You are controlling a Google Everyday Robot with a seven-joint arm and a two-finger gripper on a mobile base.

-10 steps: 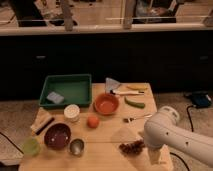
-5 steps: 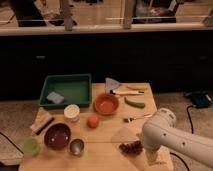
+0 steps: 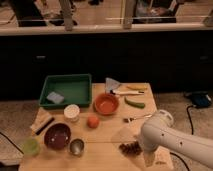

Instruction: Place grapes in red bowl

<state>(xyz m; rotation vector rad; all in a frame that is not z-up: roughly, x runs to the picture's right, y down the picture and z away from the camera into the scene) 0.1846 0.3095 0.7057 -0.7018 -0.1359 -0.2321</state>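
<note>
The grapes (image 3: 130,147), a small dark reddish-purple bunch, lie on the wooden table (image 3: 107,131) near its front edge. The red bowl (image 3: 106,104), bright orange-red, stands at the table's middle, well behind the grapes and holding nothing. My white arm reaches in from the right, and its gripper (image 3: 149,159) hangs low at the front edge, just right of the grapes. The gripper is open with nothing in it; the arm's bulk hides most of it.
A green tray (image 3: 66,90) holding a pale sponge stands back left. In front of it are a white cup (image 3: 72,112), an orange fruit (image 3: 92,121), a maroon bowl (image 3: 57,136), a metal cup (image 3: 76,146) and a green cup (image 3: 31,146). A green vegetable (image 3: 134,103) lies right of the red bowl.
The arm has swung left and lowered, bringing the gripper closer to the grapes. The grapes and bowls have not moved.
</note>
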